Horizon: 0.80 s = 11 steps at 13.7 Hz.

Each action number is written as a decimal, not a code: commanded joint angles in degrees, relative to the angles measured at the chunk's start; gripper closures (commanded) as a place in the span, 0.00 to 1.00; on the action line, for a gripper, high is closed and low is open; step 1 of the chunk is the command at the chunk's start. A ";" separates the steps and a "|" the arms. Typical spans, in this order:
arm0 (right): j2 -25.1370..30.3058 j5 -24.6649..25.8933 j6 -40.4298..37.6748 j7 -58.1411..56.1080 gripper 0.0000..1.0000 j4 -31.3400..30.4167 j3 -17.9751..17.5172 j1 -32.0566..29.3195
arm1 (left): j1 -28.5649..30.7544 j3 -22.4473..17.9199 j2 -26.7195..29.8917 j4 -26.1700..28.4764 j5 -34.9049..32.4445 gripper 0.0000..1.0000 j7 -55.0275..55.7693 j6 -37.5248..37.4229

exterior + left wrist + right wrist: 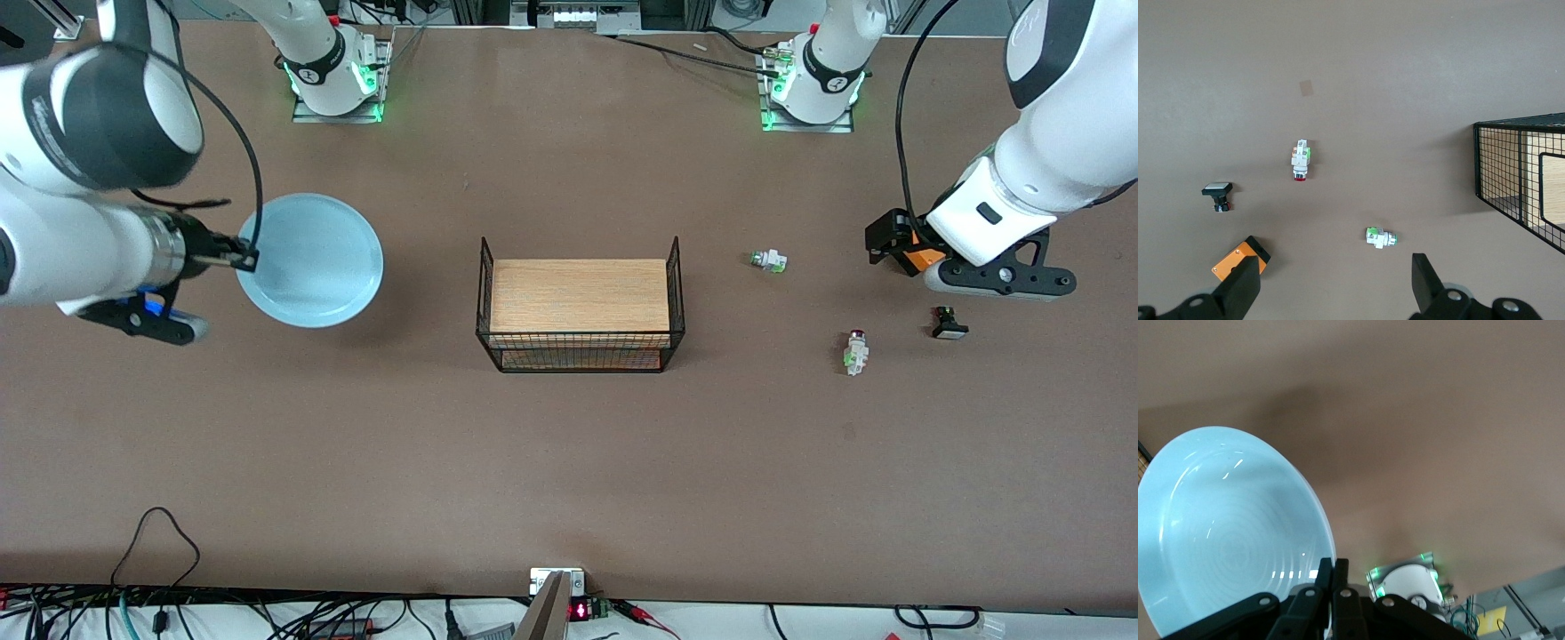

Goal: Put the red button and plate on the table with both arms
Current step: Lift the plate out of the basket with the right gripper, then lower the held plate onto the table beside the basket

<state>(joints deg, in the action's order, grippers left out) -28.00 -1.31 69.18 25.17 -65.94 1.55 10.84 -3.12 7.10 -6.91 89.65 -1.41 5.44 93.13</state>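
Note:
The light blue plate (pixel 309 260) (pixel 1225 533) hangs at the right arm's end of the table (pixel 569 462), its shadow lying apart from it on the brown top. My right gripper (pixel 247 259) (pixel 1331 563) is shut on the plate's rim. The red button (pixel 856 351) (pixel 1301 160) lies on its side on the table toward the left arm's end. My left gripper (pixel 902 249) (pixel 1331 287) hovers open over the table near it, with nothing between its fingers (pixel 1239 288). An orange piece lies on the table below one finger.
A wood-topped black wire rack (pixel 580 307) (pixel 1525 180) stands mid-table. A green-ended part (pixel 767 260) (pixel 1380 237) lies between the rack and the left gripper. A black-and-white part (pixel 949 324) (pixel 1218 195) lies beside the red button. Cables run along the table's near edge.

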 commanded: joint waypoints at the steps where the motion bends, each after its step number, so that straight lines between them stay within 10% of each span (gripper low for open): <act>1: 2.51 0.61 9.79 -5.98 1.00 -10.31 -1.11 -2.83 | -0.05 0.02 1.11 0.88 -1.05 0.00 -0.25 -0.23; 11: 11.65 0.43 55.68 -23.49 1.00 -48.11 -1.03 -7.06 | -0.14 0.02 1.11 0.88 -1.05 0.00 -0.16 -0.31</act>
<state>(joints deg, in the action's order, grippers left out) -21.30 -1.10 118.78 4.80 -105.84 1.55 4.94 -3.12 7.10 -6.91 89.67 -1.41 5.44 93.11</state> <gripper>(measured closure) 0.974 0.000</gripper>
